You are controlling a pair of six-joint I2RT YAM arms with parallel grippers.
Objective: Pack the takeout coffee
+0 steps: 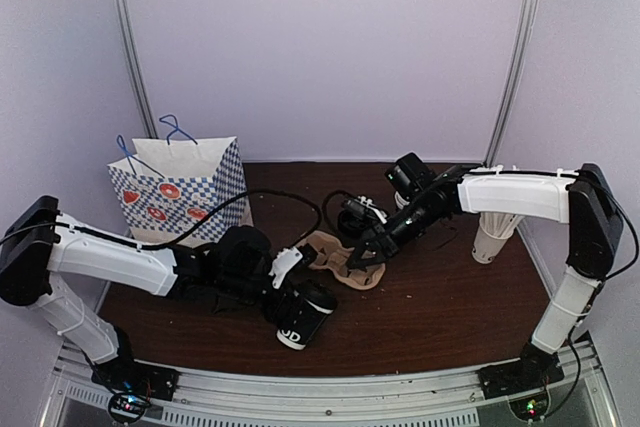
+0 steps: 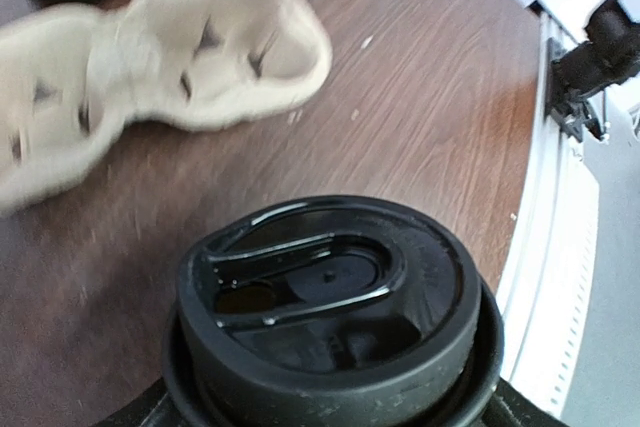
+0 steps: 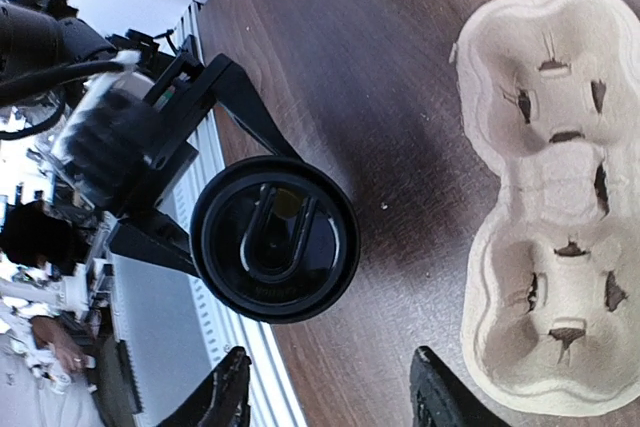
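The takeout coffee (image 1: pixel 303 313) is a black paper cup with a round black lid, near the front middle of the table. My left gripper (image 1: pixel 288 285) is shut on its body and holds it tilted. In the left wrist view the lid (image 2: pixel 330 297) fills the bottom and hides my fingers. In the right wrist view the lid (image 3: pixel 275 239) shows between the left gripper's black fingers (image 3: pixel 245 107). A beige pulp cup carrier (image 1: pixel 345 265) lies just beyond the cup; it also shows in the left wrist view (image 2: pixel 160 57) and the right wrist view (image 3: pixel 560 197). My right gripper (image 3: pixel 332 387) is open and empty above the carrier's near edge.
A paper bag (image 1: pixel 180 192) with blue checks and orange fruit prints stands open at the back left. A white cup of wrapped straws (image 1: pixel 493 232) stands at the right. The arms' black cables loop above the table. A metal rail (image 1: pixel 320 387) runs along the near edge.
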